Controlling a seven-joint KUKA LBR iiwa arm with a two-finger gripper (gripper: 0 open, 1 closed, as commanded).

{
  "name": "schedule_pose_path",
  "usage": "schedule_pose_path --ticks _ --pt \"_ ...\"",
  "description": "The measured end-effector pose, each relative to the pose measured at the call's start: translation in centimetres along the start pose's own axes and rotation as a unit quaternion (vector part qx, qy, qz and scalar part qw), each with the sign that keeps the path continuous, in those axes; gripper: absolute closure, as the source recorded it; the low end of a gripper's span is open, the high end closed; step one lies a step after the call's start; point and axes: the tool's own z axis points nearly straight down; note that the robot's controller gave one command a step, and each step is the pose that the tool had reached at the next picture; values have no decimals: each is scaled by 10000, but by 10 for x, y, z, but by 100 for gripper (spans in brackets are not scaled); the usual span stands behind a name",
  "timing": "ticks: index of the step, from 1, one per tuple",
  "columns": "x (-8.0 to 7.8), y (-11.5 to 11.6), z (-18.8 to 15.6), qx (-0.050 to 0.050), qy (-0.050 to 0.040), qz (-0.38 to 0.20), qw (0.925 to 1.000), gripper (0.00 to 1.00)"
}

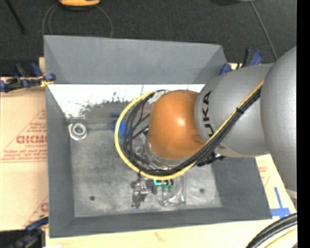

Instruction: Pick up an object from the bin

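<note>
My gripper [140, 192] hangs low near the bin's front wall, a little right of the middle, in plain view in front of the arm's orange cover. Right beside it, to the right, lies a clear plastic thing [174, 194] on the floor; whether the gripper touches it I cannot tell. A small silver ring-shaped roll [78, 130] lies flat far off at the back left of the floor. A bit of something blue [117, 121] peeks out behind the cables near the back wall.
The arm and its orange cover with looped yellow and black cables hide the middle and right of the bin. Bare grey floor stretches to the left between the roll and the gripper.
</note>
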Motion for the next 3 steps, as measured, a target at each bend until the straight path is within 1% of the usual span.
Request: schedule_pose_path --ticks 1,2,3 --pt "-21 -69 75 -14 -67 157 9999 0" --pt "-21 -67 71 -12 -73 161 9998 100" --pt "-26 -3 -87 -9 -87 -326 9994 100"
